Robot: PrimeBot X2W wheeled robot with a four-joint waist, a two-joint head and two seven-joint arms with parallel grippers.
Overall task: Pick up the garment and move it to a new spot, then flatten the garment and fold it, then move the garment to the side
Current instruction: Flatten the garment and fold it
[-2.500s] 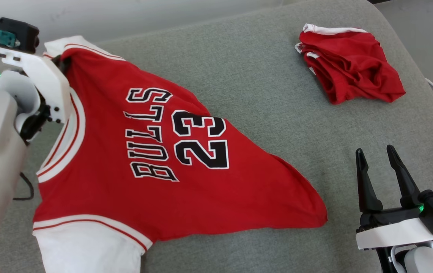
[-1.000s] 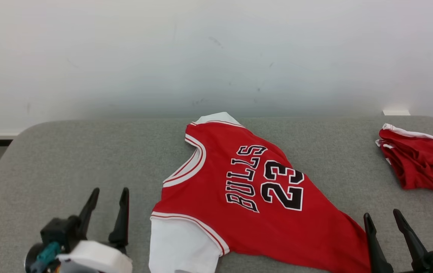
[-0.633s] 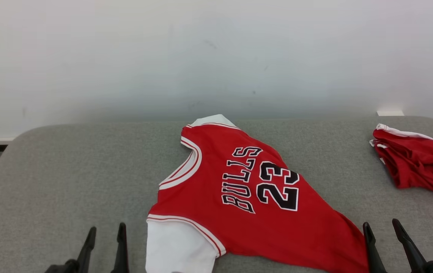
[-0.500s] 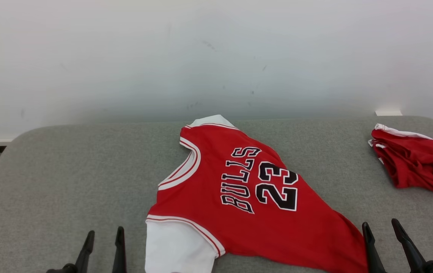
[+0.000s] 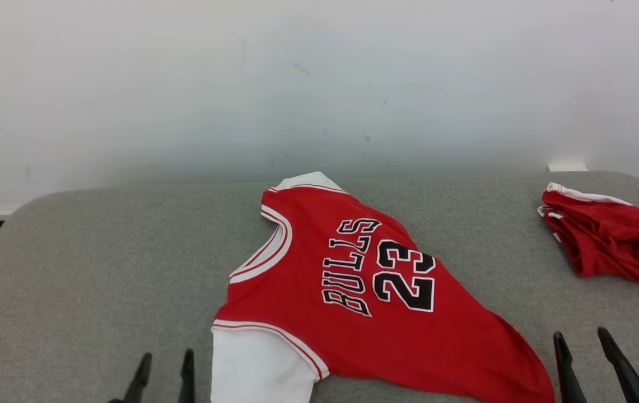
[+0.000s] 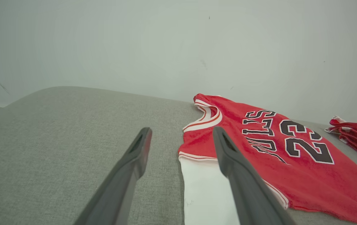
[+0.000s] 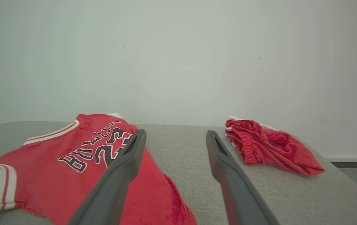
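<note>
The red Bulls jersey (image 5: 364, 302) lies spread on the middle of the grey cushion (image 5: 101, 268), its white sleeve (image 5: 257, 369) toward the near edge. The left gripper (image 5: 166, 356) is just left of it, the right gripper (image 5: 580, 334) near its right corner, both with fingers wide, holding nothing. Crumpled red shorts (image 5: 605, 246) lie far right

Head camera looks down over the cushion (image 5: 101, 263) toward the wall (image 5: 319, 84); wrist cameras sit low (nearly level), all sharing the jersey (image 5: 364, 336).
</note>
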